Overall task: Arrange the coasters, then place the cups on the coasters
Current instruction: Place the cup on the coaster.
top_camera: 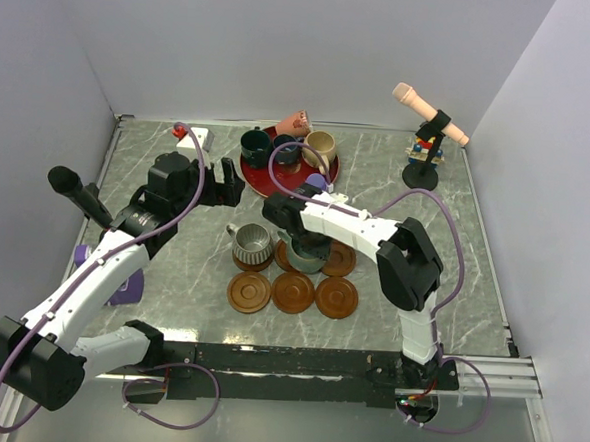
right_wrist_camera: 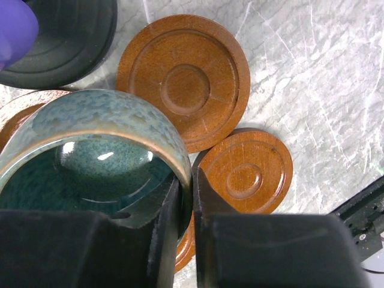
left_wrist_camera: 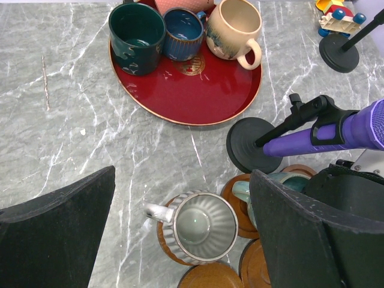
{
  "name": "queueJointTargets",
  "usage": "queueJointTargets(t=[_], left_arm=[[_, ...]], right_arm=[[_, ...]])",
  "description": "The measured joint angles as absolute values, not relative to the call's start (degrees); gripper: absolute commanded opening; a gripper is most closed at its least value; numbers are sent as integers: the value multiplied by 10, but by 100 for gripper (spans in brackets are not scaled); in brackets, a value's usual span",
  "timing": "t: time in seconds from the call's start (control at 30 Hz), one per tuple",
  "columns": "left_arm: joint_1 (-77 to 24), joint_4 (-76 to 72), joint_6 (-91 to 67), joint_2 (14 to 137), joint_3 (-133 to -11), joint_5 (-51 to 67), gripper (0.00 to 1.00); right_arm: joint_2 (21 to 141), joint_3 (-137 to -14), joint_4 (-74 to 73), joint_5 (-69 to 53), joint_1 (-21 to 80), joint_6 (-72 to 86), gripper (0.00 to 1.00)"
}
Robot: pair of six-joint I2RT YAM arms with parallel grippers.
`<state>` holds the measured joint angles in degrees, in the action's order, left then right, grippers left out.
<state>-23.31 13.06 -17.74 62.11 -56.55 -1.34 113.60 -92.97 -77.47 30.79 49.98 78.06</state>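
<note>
Grey marble surface [top_camera: 452, 271]. My right hand [right_wrist_camera: 186, 198] pinches the teal cup [right_wrist_camera: 90, 126] by its rim, directly over a back-row coaster [left_wrist_camera: 230, 207]. My left hand [top_camera: 220, 183] hangs open, nearer the red plate [left_wrist_camera: 198, 96].

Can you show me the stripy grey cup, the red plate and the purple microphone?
grey ribbed cup [left_wrist_camera: 201, 227]: left wrist view, on its inside bottom.
red plate [left_wrist_camera: 198, 90]: left wrist view, on its bare middle.
purple microphone [left_wrist_camera: 360, 127]: left wrist view, on its purple body.

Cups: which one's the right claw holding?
The teal cup, its rim pinched by the right claw; the grey ribbed cup stands free beside it.
</note>
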Motion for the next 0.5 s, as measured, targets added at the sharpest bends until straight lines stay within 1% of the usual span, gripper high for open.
queueJointTargets(t=[0.23, 0.5], left_arm=[[-233, 131, -177, 621, -566, -13, 97], [-233, 131, -177, 621, -566, -13, 97]], right_arm=[[1132, -922, -768, 310, 500, 780, 46], [1120, -915, -767, 322, 500, 771, 66]])
